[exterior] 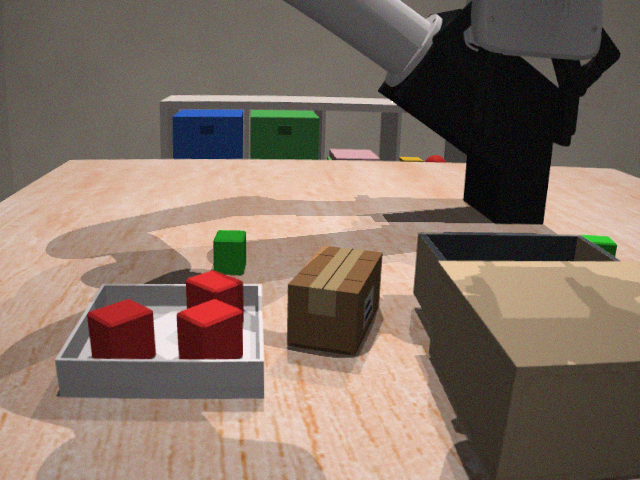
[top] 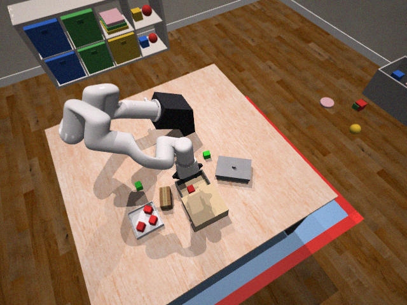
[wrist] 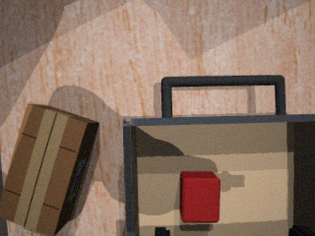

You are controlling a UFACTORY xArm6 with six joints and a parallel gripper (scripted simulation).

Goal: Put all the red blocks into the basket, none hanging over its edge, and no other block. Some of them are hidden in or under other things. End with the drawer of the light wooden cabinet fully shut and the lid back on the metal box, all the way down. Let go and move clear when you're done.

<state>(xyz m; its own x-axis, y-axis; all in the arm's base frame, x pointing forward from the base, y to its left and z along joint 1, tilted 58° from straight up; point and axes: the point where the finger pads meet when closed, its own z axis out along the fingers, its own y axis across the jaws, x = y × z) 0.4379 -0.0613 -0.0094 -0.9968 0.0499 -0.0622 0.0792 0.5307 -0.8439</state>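
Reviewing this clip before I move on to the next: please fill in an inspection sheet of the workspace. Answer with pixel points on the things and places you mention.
Surface: pale wood-grain table [top: 279, 183] [exterior: 361, 413], crossed by shadows.
Job's things: three red blocks inside the basket [top: 150, 232] [exterior: 160, 379]; another red block [top: 191, 189] [wrist: 200, 197] in the cabinet's open drawer [top: 206, 177] [wrist: 212, 120]; metal box [top: 233, 180] with its lid [top: 226, 165] on.
Clutter: taped carton [top: 165, 197] [exterior: 330, 299] [wrist: 46, 169] between basket and cabinet [top: 210, 204] [exterior: 558, 320]; two green blocks [top: 138, 185] [top: 206, 154] on the table.
Gripper: open, over the drawer, holding nothing.
Cables: nothing seen.
Surroundings: shelf unit [top: 26, 14] [exterior: 279, 100] with coloured bins; on the floor, toy blocks, a yellow ball [top: 355, 128] and a pink disc [top: 327, 102].
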